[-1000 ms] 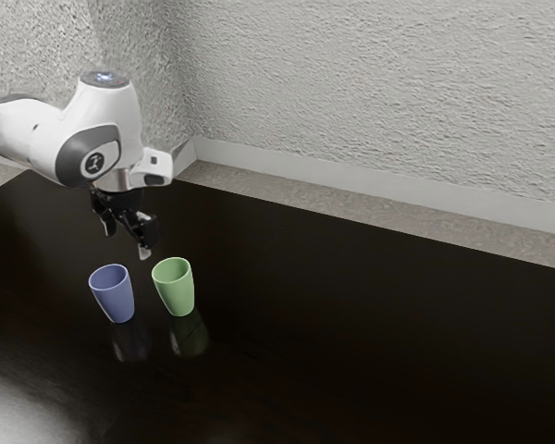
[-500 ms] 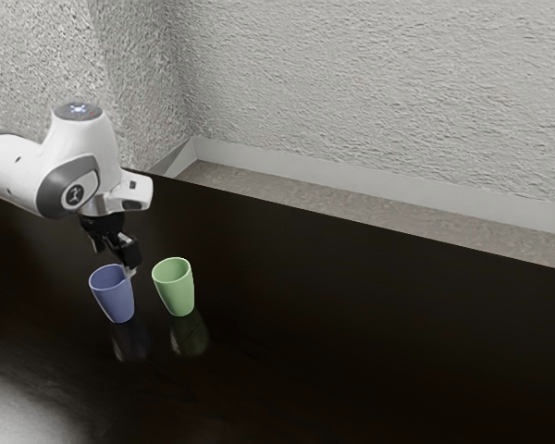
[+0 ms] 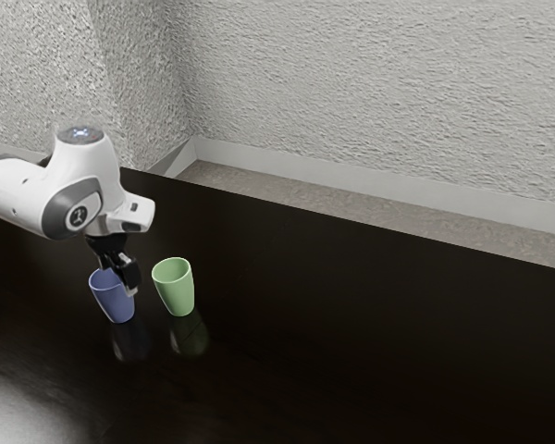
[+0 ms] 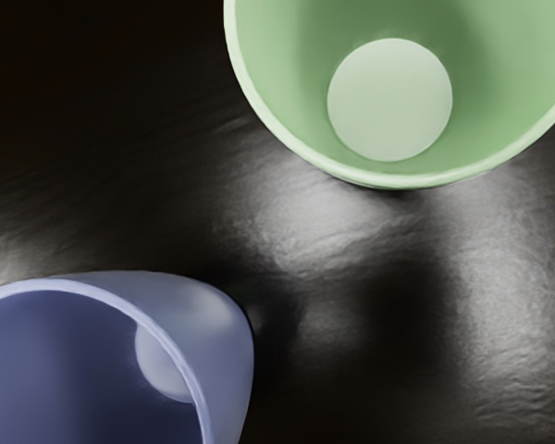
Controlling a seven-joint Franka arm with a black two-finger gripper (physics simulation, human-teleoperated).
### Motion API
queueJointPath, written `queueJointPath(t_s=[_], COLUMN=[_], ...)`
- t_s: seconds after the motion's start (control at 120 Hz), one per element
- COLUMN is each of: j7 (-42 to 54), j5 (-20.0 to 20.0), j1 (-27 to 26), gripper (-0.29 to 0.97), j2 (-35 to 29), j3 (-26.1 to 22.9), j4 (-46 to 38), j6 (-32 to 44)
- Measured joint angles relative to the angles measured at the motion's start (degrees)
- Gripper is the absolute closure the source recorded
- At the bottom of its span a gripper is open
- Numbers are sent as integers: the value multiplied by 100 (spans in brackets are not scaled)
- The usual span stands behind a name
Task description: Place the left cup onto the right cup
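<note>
Glossy black bench [image 3: 351, 314], rough grey wall [image 3: 370, 83] behind, with open surface stretching toward the exterior view's right. The black end effector [image 3: 120, 270] sits at the rim of the blue plastic cup [image 3: 112, 298], partly hiding it; can't tell if it's apart or clamped. The green plastic cup [image 3: 173, 285] stands upright just beside, not touching. The wrist view shows both cups' bare bottoms.

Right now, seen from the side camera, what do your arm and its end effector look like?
The arm has smooth, rounded white shells. A round grey cap with a small white mark covers one joint, and a pale blue light glows above it. A white block sits at the wrist; the end effector below it is black.
</note>
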Motion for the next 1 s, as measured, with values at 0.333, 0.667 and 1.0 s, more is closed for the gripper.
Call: queueJointPath(t_s=[0.333,0.667,1.0], j7=[205,328,407], j5=[-46,-67,-62], j1=[111,258,233], gripper=[0,2,28], j2=[329,695,924], j3=[2,44,65], j4=[3,29,113], j6=[234,491,705])
